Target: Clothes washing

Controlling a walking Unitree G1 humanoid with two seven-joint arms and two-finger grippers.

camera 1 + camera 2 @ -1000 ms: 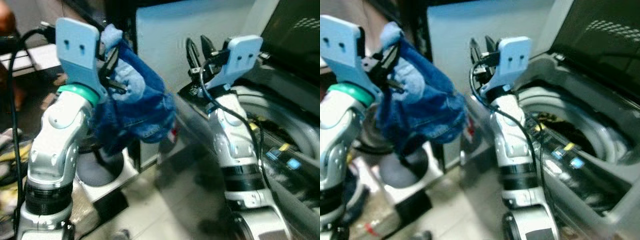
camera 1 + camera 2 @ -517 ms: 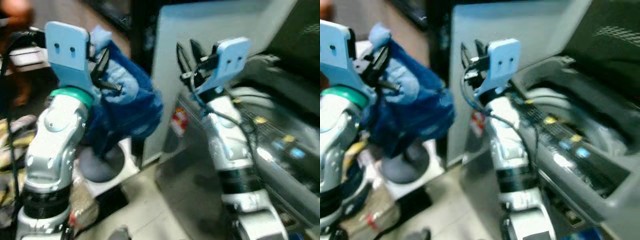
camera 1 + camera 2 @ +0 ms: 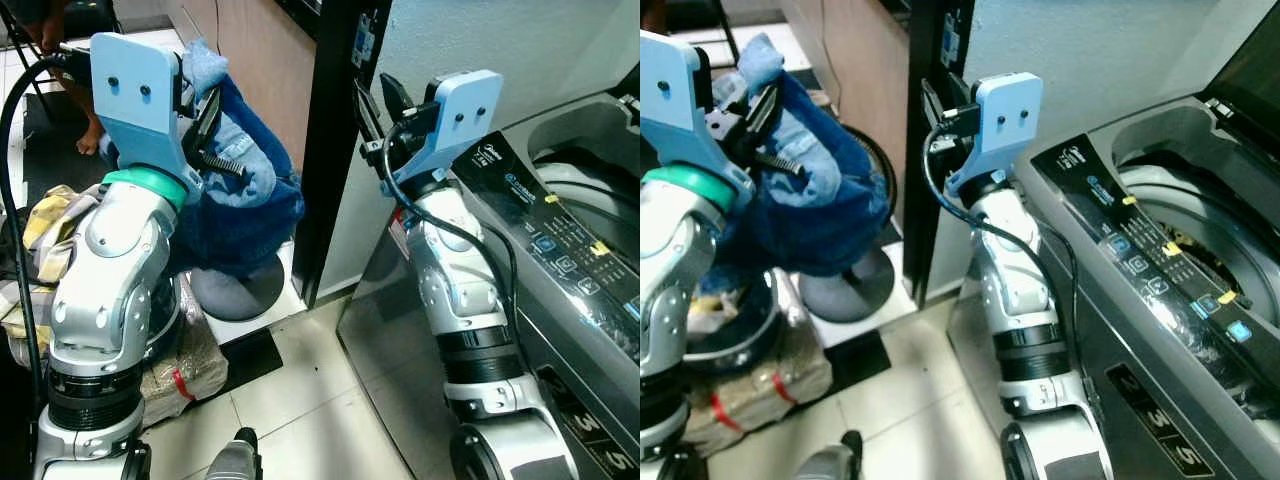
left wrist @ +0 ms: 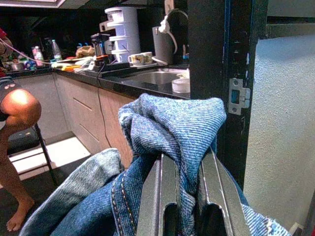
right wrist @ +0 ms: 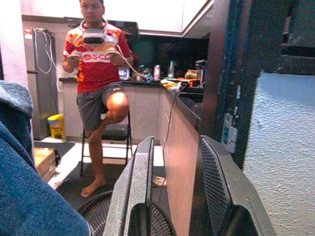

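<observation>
Jeans [image 3: 240, 215] bunched in our left hand [image 4: 183, 189], pinched tight, left of the washer [image 3: 1160, 260]. Right hand [image 5: 179, 187] wide, empty. We should swing them clear over the drum rim before letting go.

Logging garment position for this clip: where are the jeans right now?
The jeans hang bunched in the left gripper, held up on the robot's left beside the dark door frame, above a fan base and well short of the washer.

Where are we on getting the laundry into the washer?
Done: the blue jeans are picked up, clamped in the left tool. In hand: they hang raised, left of the washing machine, whose lid is open. Left: drop them in the drum. The right tool is open.
</observation>
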